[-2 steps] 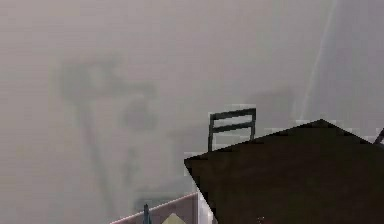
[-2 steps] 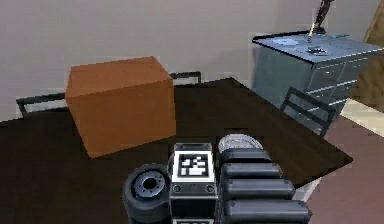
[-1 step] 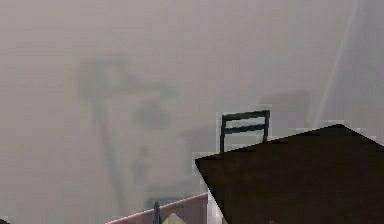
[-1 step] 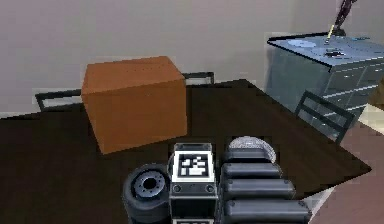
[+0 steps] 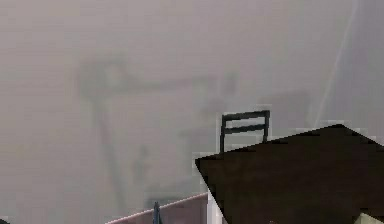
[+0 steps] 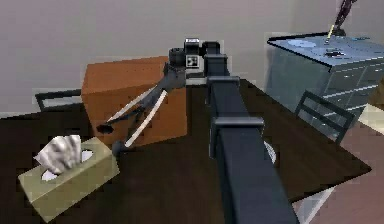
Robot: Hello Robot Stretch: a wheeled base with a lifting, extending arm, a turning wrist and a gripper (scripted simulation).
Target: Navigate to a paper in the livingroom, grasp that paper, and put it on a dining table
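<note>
Fwd view: plain grey wall [image 5: 150, 60] takes most of the frame. Lwr right: dark brown dining table [image 5: 300, 180], one corner pointing toward frame ctr. Just above its upper edge stands a dark slatted chair back [image 5: 245, 128], upright in front of the wall. Btm edge, left of the table: pale pinkish strip [image 5: 150, 214], can't tell what it is.

Arm side view: the dark brown dining table [image 6: 170, 195] spans the lower frame. The dark square arm bar [image 6: 240, 160] rises from btm edge, right of ctr, to the white marker squares [image 6: 197, 58] near top ctr. From there the gripper [image 6: 112, 138] slants down to the left, fingers ending low in front of an orange-brown cardboard box [image 6: 120, 85] that stands on the table, upper left of ctr. Can't tell whether the gripper holds anything, nor whether it touches the box. Can't pick out the paper by shape. Lwr left: olive-green tissue box [image 6: 85, 180] on the table, white crumpled tissue [image 6: 62, 152] sticking out the top, its right end right by a fingertip. Upper right: grey-blue drawer cabinet [image 6: 330, 75] beyond the table. Dark chair [image 6: 325, 115] at the table's right edge; another dark chair top [image 6: 55, 98] at left, beside the cardboard box.
</note>
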